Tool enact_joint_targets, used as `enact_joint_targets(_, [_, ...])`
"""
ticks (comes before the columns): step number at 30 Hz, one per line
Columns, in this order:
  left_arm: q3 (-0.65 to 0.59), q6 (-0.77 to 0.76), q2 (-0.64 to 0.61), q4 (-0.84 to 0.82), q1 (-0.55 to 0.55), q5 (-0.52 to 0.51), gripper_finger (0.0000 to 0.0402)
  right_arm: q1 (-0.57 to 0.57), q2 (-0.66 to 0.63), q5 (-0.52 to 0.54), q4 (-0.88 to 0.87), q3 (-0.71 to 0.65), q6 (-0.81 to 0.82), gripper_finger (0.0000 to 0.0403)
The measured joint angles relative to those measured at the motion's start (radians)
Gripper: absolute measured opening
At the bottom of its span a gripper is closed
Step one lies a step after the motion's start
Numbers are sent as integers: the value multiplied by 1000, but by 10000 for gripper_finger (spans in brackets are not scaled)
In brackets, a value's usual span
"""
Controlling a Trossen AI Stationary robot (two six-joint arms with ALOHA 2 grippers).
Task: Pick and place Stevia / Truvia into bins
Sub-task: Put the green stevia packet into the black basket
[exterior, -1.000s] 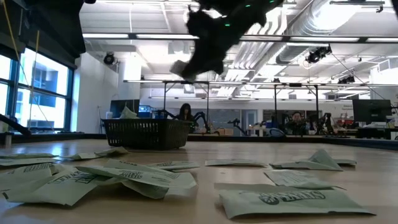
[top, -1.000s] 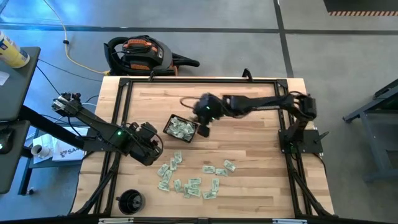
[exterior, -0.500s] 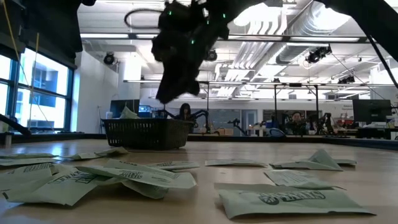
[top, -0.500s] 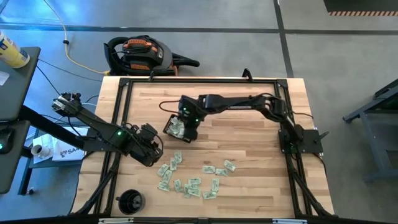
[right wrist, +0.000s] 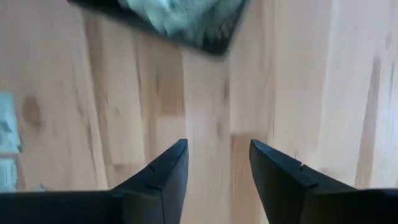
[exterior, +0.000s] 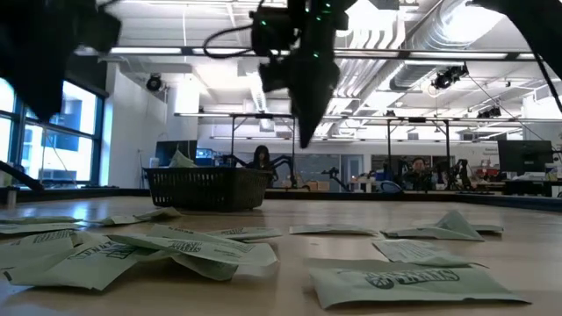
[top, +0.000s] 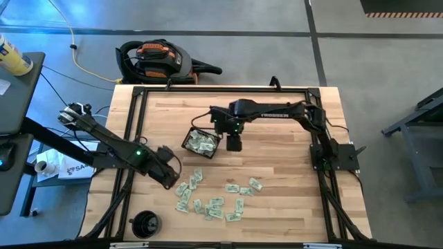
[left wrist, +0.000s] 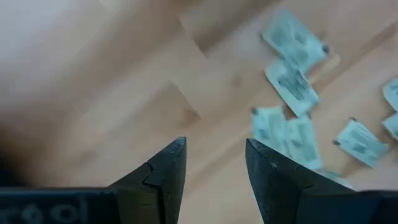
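The black mesh tray [top: 201, 142] stands left of the table's middle with several pale green sachets inside; the low view shows it far off as the tray [exterior: 208, 188]. More sachets [top: 211, 197] lie scattered flat near the table's near edge, and fill the low view's foreground as sachets [exterior: 184, 248]. My right gripper [top: 234, 144] hangs open and empty above bare wood just right of the tray; its wrist view shows the tray's corner [right wrist: 205, 28] ahead of the gripper [right wrist: 217, 155]. My left gripper [top: 170, 180] is open and empty, beside the left end of the scattered sachets [left wrist: 292, 81].
A round black cup-like object [top: 145, 223] sits at the near left corner. A black frame [top: 221, 88] runs around the table top. Bare wood lies right of the tray and along the far side. A vacuum cleaner [top: 159, 61] lies on the floor beyond the far edge.
My right gripper swung left over the tray, then drew back toward the table's right, and now hangs just right of the tray. My left gripper moved a little toward the near edge, closer to the scattered sachets.
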Motion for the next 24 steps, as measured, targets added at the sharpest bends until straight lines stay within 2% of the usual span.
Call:
enact_joint_targets(2, [-67,-54,11,141,0,46,200,0,-27,1,13,-73,38,168])
enact_joint_targets(6, [-140,-114,59,354,0,62,216,4,-71,-3,61,-228,119,185])
enact_joint_targets(12, [-142,-146,164,421,0,90,267,47,-154,-8,108,-392,238,212])
enact_joint_targets(16, [-142,-135,244,486,0,105,286,94,-219,23,170,-465,331,220])
enact_joint_targets(20, [-136,-120,310,542,0,118,283,142,-284,103,202,-514,414,220])
enact_joint_targets(24, [-121,-102,347,504,-1,121,245,177,-335,191,214,-529,476,221])
